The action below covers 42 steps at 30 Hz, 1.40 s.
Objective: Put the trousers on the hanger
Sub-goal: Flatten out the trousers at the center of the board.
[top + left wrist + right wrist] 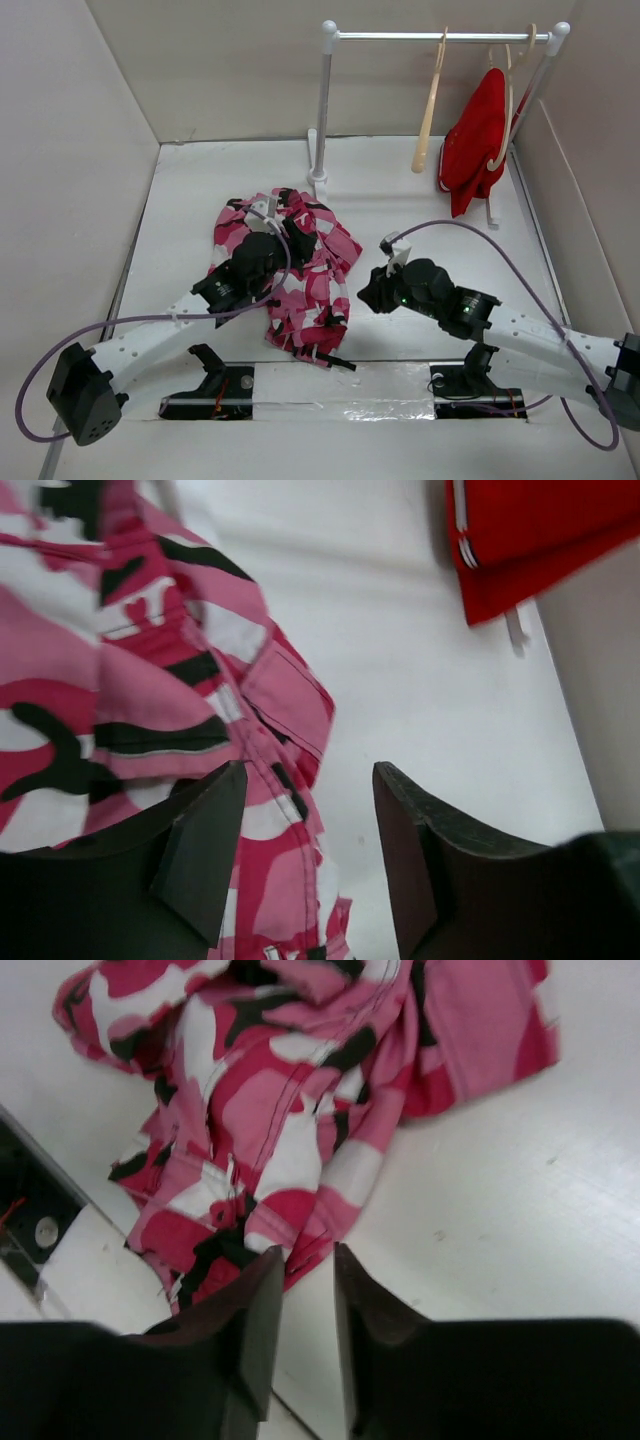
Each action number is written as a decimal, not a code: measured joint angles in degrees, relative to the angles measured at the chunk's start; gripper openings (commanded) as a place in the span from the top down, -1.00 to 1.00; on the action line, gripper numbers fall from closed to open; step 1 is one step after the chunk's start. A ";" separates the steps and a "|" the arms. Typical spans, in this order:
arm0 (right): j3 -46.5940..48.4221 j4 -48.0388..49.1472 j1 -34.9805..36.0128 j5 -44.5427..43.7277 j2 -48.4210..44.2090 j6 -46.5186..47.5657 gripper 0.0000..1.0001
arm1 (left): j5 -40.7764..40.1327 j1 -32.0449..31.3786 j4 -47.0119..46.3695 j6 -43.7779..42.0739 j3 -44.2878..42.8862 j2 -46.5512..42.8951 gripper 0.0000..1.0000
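Observation:
The camouflage trousers (pixel 305 285) lie crumpled on the white table, left of centre. My left gripper (pixel 296 234) hovers over their far part. In the left wrist view it (pixel 310 815) is open, with the trousers (pixel 130 680) under its left finger (pixel 200 850) and bare table under the right one. My right gripper (pixel 368 293) is held well above the table, just off the trousers' right edge. In the right wrist view it (pixel 308 1275) is open only a little and empty, with the trousers' hem (pixel 270 1160) just beyond its tips. The bare wooden hanger (pixel 431 108) hangs on the rail.
A white rack with a metal rail (pixel 440 37) stands at the back. A second hanger bears a red garment (pixel 478 140) at the rail's right end; the garment also shows in the left wrist view (pixel 540 540). Walls close in on both sides.

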State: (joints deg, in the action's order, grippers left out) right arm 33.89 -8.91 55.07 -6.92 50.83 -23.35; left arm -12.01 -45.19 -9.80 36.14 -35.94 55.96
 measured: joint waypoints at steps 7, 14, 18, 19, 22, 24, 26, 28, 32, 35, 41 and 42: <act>-6.32 9.64 2.03 5.66 6.86 -3.52 -0.08 | -14.23 0.33 7.63 4.66 4.11 -2.73 -0.37; -6.29 16.63 5.20 8.07 14.69 -5.60 -0.08 | -17.68 4.31 13.07 8.07 7.89 -1.14 -0.44; -6.32 20.13 5.44 8.63 17.27 -7.02 -0.06 | -18.08 6.45 13.00 8.04 8.52 1.18 -0.43; -6.32 20.61 5.44 8.66 17.84 -7.37 -0.05 | -18.01 6.43 12.74 8.02 8.52 2.14 -0.43; -6.43 21.92 5.62 8.76 19.26 -8.11 -0.02 | -17.81 6.43 12.11 7.82 8.50 5.42 -0.37; -6.43 22.60 5.81 8.74 20.31 -8.46 -0.02 | -17.77 6.43 11.80 7.58 8.46 8.35 -0.36; -6.43 22.64 6.21 8.26 20.98 -8.92 -0.02 | -17.68 6.43 11.76 7.41 7.93 11.43 -0.34; -6.43 22.47 6.82 7.02 21.20 -9.42 -0.04 | -17.55 6.43 11.72 7.19 7.10 13.86 -0.32; -6.43 21.33 8.13 3.56 20.31 -10.19 -0.07 | -17.03 6.51 10.62 6.34 6.34 15.54 0.05; -6.75 20.74 8.39 1.62 18.60 -10.93 -0.06 | -16.92 6.67 9.86 5.95 6.34 15.54 0.45; -6.75 20.90 8.50 0.90 18.71 -11.61 0.00 | -16.85 7.04 9.73 5.49 6.32 14.69 1.00; -6.75 20.96 8.52 0.96 19.15 -11.63 0.01 | -16.83 7.10 9.73 5.60 6.32 14.14 1.00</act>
State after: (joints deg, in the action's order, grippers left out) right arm 27.14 12.05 63.59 -5.96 69.97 -34.98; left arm -28.84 -38.09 -0.08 41.74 -29.63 70.11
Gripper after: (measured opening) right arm 0.505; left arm 0.021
